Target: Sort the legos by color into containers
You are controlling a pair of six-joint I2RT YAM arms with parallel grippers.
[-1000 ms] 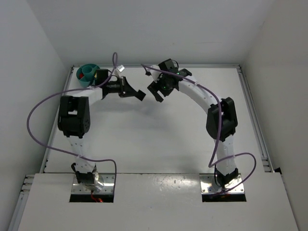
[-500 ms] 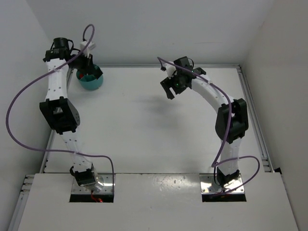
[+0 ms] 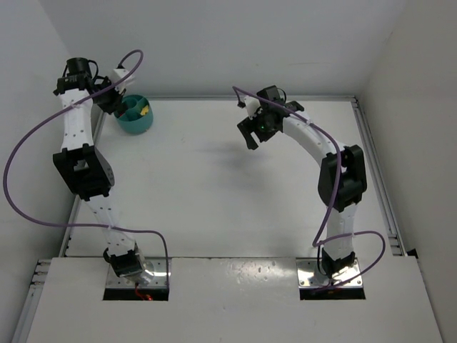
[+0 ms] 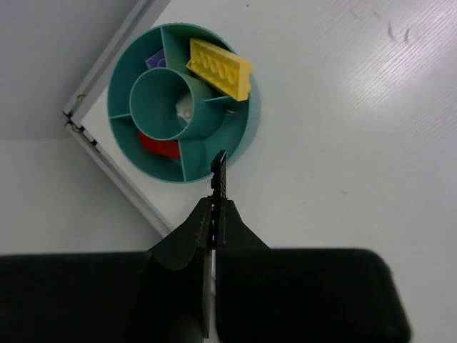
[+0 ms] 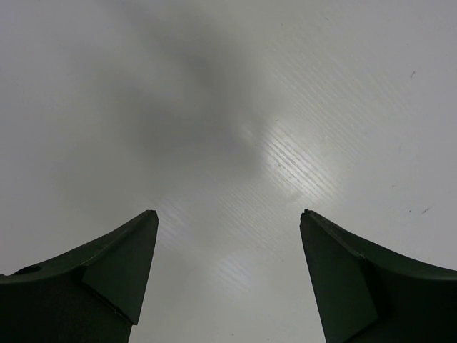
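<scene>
Only the left wrist view is showing the left claw clamping a thin black lego edge-on beside the teal bowl; the right claw is standing apart.

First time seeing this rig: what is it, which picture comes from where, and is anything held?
Two robot arms are bolted at the near edge of a table. The wide picture comes from a fixed camera above and behind them; the other two come from cameras on each wrist. The left gripper is shut on a thin black lego, close to a divided teal bowl holding a yellow lego, a red lego and a purple lego. The right gripper hangs open, holding nothing.
</scene>
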